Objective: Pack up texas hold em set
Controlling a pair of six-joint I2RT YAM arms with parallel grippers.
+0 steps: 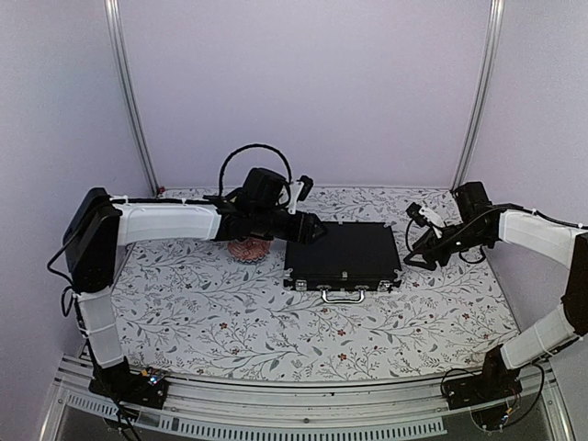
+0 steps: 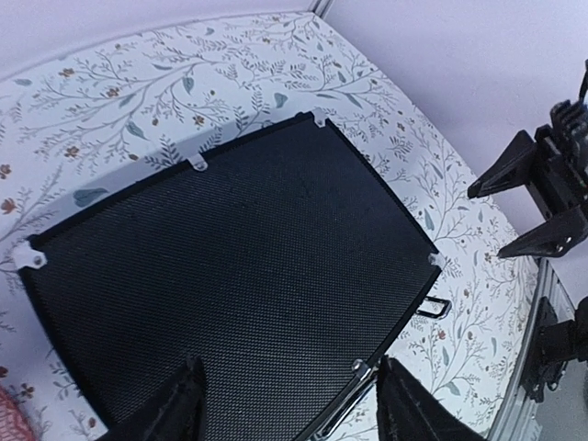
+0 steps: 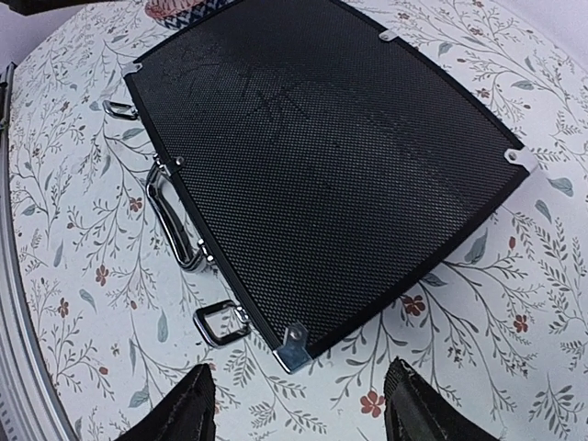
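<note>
The black briefcase (image 1: 344, 254) lies closed and flat mid-table, its silver handle (image 1: 342, 296) and latches facing the near edge. It fills the left wrist view (image 2: 230, 276) and the right wrist view (image 3: 322, 156). My left gripper (image 1: 312, 230) is open and empty, hovering at the case's left end, jaws spread over the lid (image 2: 289, 413). My right gripper (image 1: 415, 250) is open and empty, just off the case's right end, above the cloth by its near right corner (image 3: 299, 413). No chips, discs or cards are in view.
A pink-red woven ball (image 1: 248, 248) sits on the floral tablecloth (image 1: 230, 322) just left of the case, under my left arm. Lavender walls and two metal posts (image 1: 129, 92) close the back and sides.
</note>
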